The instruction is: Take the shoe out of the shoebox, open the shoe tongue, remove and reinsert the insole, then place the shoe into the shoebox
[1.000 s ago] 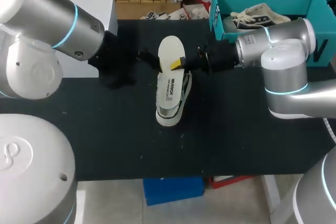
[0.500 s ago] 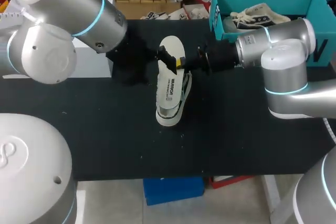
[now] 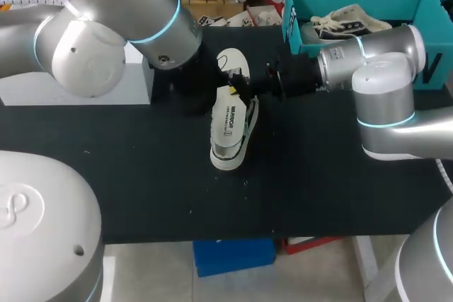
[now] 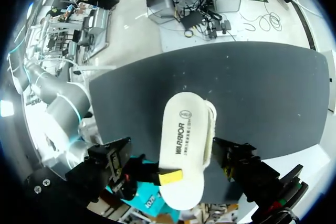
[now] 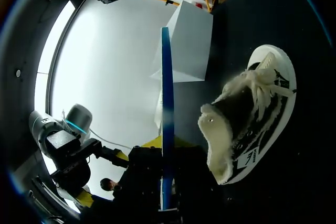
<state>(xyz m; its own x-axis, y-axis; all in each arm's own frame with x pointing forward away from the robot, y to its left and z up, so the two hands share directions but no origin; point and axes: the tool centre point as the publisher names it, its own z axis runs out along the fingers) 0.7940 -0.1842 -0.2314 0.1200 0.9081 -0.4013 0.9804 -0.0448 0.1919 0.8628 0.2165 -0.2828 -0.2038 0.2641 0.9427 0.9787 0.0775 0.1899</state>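
While right fingers (image 4: 170, 177) pinch the insole (image 4: 184, 140), left fingers (image 4: 113, 160) stand spread around it.

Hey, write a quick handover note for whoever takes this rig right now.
Left gripper open, close to the insole.
Right gripper shut on the insole, next to the shoe.
The shoe stands upright on the table; shoebox far right, a second shoe inside.
Done: shoe out, insole out.
To do: reinsert insole, shoe back into shoebox.
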